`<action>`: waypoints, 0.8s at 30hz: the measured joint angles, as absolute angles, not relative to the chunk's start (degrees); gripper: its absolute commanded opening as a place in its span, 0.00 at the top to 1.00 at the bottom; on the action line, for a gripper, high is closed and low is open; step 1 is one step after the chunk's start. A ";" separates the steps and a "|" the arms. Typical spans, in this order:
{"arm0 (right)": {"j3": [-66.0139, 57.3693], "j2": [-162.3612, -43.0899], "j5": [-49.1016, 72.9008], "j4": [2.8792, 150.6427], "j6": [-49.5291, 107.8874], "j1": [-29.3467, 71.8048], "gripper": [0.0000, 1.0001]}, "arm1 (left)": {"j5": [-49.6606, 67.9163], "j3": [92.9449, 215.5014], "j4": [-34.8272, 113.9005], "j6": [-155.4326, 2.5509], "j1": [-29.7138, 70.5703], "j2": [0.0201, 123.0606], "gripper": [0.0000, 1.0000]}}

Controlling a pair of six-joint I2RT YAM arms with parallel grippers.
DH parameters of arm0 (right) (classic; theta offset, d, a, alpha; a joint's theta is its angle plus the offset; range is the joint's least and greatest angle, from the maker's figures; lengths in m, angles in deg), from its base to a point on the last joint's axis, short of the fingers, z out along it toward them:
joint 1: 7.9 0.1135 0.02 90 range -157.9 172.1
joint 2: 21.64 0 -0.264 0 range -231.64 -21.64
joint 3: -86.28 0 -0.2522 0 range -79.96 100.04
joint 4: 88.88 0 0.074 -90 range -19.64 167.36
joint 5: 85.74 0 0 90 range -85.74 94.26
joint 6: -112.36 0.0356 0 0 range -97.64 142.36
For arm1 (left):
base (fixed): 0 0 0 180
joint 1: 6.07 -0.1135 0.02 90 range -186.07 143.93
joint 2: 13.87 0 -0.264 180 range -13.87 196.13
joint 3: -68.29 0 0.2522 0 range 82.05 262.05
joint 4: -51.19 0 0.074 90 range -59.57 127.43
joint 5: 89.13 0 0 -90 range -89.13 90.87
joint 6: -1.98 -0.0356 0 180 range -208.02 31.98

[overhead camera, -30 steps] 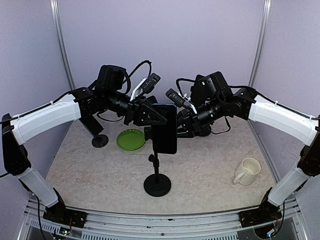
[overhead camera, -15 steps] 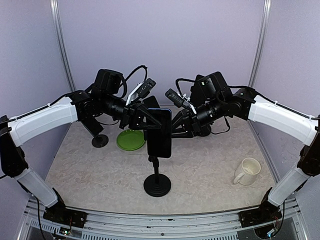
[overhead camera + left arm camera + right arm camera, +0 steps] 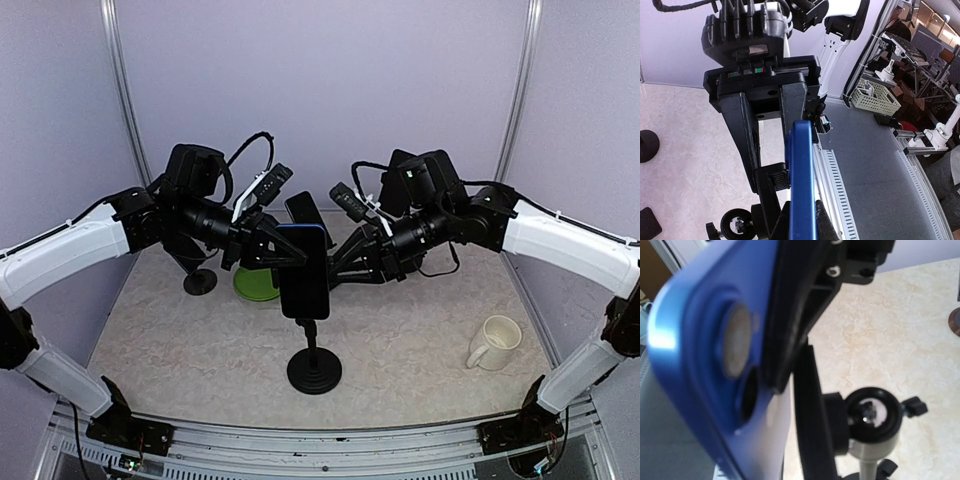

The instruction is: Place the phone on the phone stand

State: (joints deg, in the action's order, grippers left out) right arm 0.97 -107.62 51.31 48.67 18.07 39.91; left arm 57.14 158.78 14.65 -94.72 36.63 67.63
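The phone (image 3: 303, 270), blue-cased with a dark screen, hangs upright in front of the black phone stand's head, its lower edge below the stand's top. My left gripper (image 3: 283, 255) is shut on the phone from the left. In the left wrist view the phone (image 3: 801, 180) shows edge-on between my fingers, with the stand's head (image 3: 735, 225) low on the left. My right gripper (image 3: 338, 268) reaches in from the right behind the phone. Its fingers (image 3: 747, 140) are nearly closed. In the right wrist view the phone's back (image 3: 705, 365) fills the left, beside the stand's head (image 3: 872, 415).
A green plate (image 3: 258, 282) lies behind the phone, partly hidden. A small black round foot (image 3: 200, 282) stands at the left. A cream mug (image 3: 495, 342) stands at the right front. Purple walls close the back and sides.
My left gripper has carried the phone left and down, over the stand's pole. My right gripper has stayed about where it was.
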 measured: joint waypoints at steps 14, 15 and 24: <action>-2.18 -105.41 50.02 52.60 19.84 40.26 1.00 | 50.78 156.66 14.25 -94.17 36.89 64.79 1.00; -2.00 -105.41 49.82 52.04 19.64 40.33 1.00 | 50.21 157.14 13.93 -93.87 37.09 65.07 1.00; 1.41 -105.56 44.42 45.46 17.26 44.70 0.95 | 49.51 161.01 8.13 -92.16 38.68 66.97 1.00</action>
